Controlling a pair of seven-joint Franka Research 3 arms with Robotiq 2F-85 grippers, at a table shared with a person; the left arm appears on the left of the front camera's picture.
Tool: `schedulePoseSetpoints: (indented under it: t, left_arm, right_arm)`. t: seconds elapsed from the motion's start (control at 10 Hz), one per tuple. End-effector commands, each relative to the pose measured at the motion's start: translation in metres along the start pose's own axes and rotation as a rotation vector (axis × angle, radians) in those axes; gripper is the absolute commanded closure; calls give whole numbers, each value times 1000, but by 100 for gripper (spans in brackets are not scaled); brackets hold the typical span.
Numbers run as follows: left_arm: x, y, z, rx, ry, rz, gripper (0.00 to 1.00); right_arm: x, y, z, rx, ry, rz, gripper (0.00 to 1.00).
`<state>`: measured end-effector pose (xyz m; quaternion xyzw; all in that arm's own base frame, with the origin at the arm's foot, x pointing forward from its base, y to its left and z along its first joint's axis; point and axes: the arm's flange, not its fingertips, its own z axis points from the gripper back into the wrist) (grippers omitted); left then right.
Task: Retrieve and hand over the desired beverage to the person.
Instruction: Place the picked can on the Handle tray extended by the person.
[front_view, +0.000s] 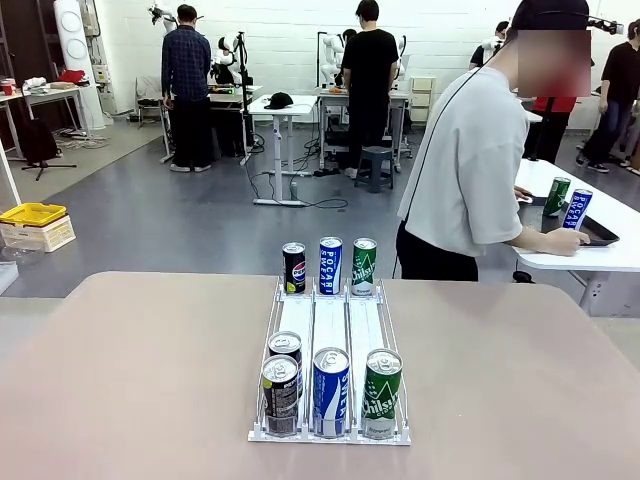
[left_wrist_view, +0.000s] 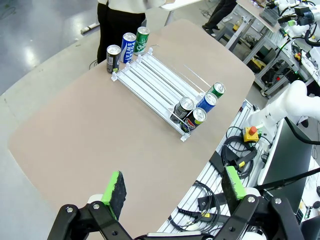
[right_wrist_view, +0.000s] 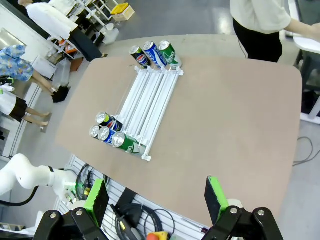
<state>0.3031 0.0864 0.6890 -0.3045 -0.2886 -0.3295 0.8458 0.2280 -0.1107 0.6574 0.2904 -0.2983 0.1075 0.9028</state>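
A white three-lane rack lies mid-table. At its far end stand a black can, a blue can and a green can. At its near end are two black cans, a blue one and a green one. Which beverage is the desired one cannot be told. The person is at the far right, turned towards a side table, one hand on a blue can. My left gripper and right gripper hang open and empty, high above the table's near edge.
The side table at far right also holds a green can and a dark tray. Brown tabletop lies bare either side of the rack. Cables and an emergency button sit below the near table edge.
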Motion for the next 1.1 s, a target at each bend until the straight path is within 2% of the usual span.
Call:
schedulePoseSetpoints:
  t: [0.0,1.0]
  left_arm:
    - [0,0,1,-16,-13,-23,0]
    - [0,0,1,-16,-13,-23,0]
  right_arm:
    - [-3,-1,-2,1,2,-6,0]
    - [-3,-1,-2,1,2,-6,0]
